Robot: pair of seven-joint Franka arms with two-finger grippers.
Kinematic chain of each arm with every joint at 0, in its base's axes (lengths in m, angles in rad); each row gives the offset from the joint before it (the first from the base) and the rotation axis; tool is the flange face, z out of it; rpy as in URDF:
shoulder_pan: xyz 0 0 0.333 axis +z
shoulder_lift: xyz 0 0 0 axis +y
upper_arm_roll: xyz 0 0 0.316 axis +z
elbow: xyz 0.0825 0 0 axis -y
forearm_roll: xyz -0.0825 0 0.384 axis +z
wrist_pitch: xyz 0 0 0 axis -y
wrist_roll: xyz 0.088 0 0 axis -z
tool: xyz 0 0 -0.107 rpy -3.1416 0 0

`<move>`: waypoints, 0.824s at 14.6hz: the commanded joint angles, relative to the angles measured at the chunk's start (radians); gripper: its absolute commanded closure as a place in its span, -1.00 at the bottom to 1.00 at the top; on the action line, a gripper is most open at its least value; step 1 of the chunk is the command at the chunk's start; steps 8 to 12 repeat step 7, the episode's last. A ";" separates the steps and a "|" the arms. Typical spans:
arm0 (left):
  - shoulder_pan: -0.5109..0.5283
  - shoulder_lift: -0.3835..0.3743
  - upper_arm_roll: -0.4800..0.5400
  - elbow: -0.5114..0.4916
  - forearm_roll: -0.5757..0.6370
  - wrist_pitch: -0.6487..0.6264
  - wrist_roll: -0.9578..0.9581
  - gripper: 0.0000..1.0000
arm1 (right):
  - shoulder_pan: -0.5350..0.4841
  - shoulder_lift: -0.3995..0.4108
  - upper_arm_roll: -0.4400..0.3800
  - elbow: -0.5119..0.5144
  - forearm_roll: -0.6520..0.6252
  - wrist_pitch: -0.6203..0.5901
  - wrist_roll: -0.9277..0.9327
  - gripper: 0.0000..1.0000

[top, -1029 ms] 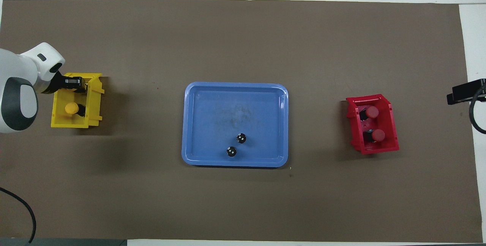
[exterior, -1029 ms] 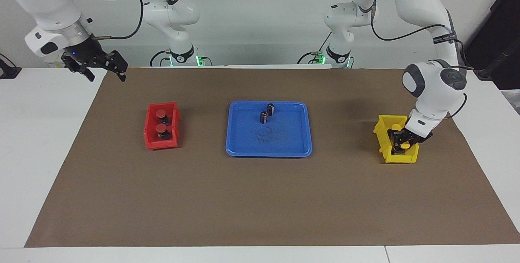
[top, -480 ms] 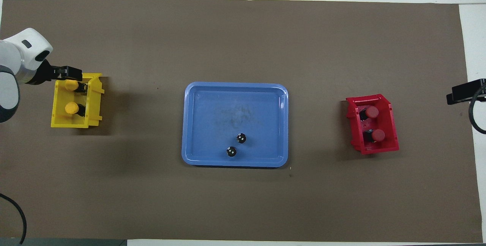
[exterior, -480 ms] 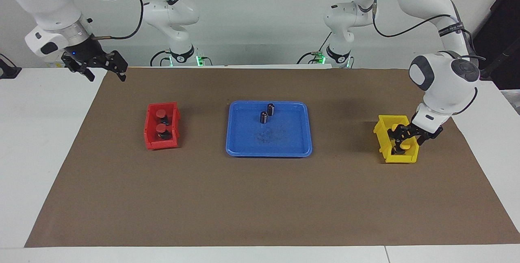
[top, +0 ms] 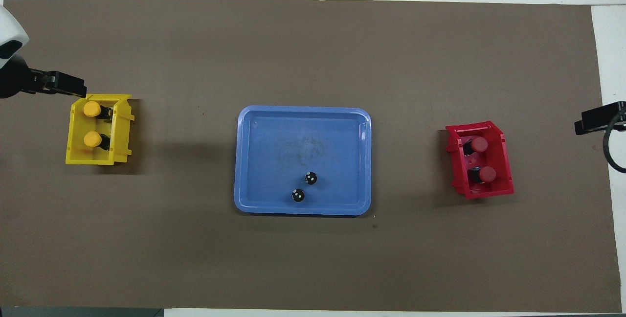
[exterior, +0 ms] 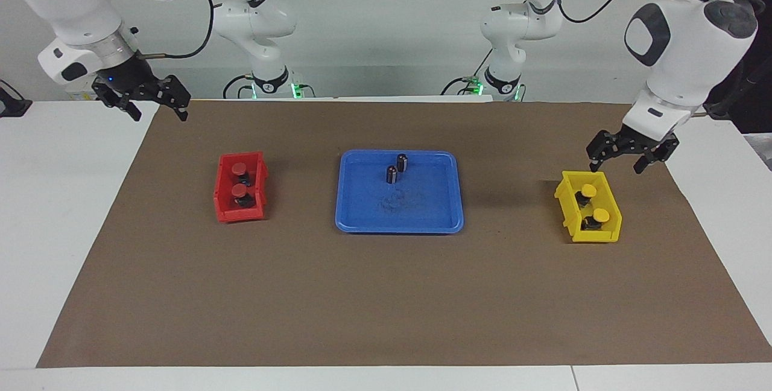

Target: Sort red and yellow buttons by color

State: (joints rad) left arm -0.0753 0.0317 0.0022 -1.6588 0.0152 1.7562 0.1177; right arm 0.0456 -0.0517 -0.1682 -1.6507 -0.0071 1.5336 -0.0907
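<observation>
Sorting looks finished: left gripper [exterior: 621, 163] hangs spread and empty above the yellow bin [exterior: 566, 203]; right gripper [exterior: 158, 108] waits, seemingly spread; next, retreat

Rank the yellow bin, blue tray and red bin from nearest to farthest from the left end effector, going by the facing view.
1. yellow bin, just under the left end effector.
2. blue tray, mid-table.
3. red bin, at the right arm's end.

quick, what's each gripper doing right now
Left gripper: open, empty, raised over the mat beside the yellow bin.
Right gripper: open, empty, waiting.
</observation>
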 commanded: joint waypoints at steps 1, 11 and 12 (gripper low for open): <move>-0.006 0.005 0.013 0.138 -0.009 -0.163 0.003 -1.00 | 0.002 0.001 0.001 0.011 -0.014 -0.012 -0.026 -0.99; 0.005 0.043 0.019 0.252 -0.011 -0.296 0.003 -1.00 | 0.002 0.001 0.001 0.011 -0.014 -0.012 -0.026 -0.99; 0.005 0.043 0.019 0.252 -0.011 -0.296 0.003 -1.00 | 0.002 0.001 0.001 0.011 -0.014 -0.012 -0.026 -0.99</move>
